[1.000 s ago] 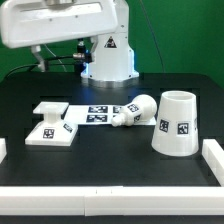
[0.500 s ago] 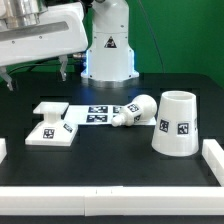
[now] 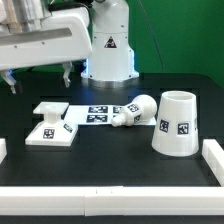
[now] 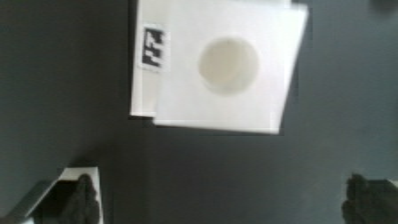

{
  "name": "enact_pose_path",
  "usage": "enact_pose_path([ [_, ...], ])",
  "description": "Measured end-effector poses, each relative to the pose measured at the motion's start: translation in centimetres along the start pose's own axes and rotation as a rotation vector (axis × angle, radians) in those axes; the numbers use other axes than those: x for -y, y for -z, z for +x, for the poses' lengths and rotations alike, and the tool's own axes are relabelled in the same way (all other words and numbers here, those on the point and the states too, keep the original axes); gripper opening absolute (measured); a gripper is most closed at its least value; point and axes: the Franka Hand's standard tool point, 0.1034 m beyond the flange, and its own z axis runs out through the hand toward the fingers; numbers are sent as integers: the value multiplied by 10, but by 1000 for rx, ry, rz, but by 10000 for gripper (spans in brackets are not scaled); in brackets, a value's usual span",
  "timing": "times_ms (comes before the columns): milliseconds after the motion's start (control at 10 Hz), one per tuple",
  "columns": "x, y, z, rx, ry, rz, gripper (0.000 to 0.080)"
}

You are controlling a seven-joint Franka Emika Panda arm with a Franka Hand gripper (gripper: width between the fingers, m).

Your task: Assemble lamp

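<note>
Fingers [image 4: 71, 205]: spread wide, nothing btwn them; you're hovering beside base.
Base [image 3: 50, 126]: flat on counter [image 3: 110, 168], exterior view's left.
Bulb [image 3: 135, 110]: on its side, btwn base & shade [image 3: 178, 122].

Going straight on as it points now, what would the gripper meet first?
Probably the table beside the lamp base, below the open gripper; depth is unclear, so perhaps the base itself.

No text or number is legible; only square tag patterns mark the base [image 3: 54, 130], bulb [image 3: 135, 110] and shade [image 3: 178, 125].
</note>
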Motion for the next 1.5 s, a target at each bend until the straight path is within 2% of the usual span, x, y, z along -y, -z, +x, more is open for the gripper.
enact_pose_path([
  [100,-3,-11,1,-33,20,7,699],
  [200,-17,-19,-6,-58,-26,37,699],
  [400,-11,-15,-3,-54,-25,39,699],
  [600,-11,-17,-4,-50,-28,40,699],
  [800,3,-32,-12,-2,-110,32,699],
  [900,5,-33,-10,-6,-114,29,699],
  [1300,-1,-33,-8,-68,-85,0,699],
  [1500,0,-33,-7,-66,-84,1,699],
])
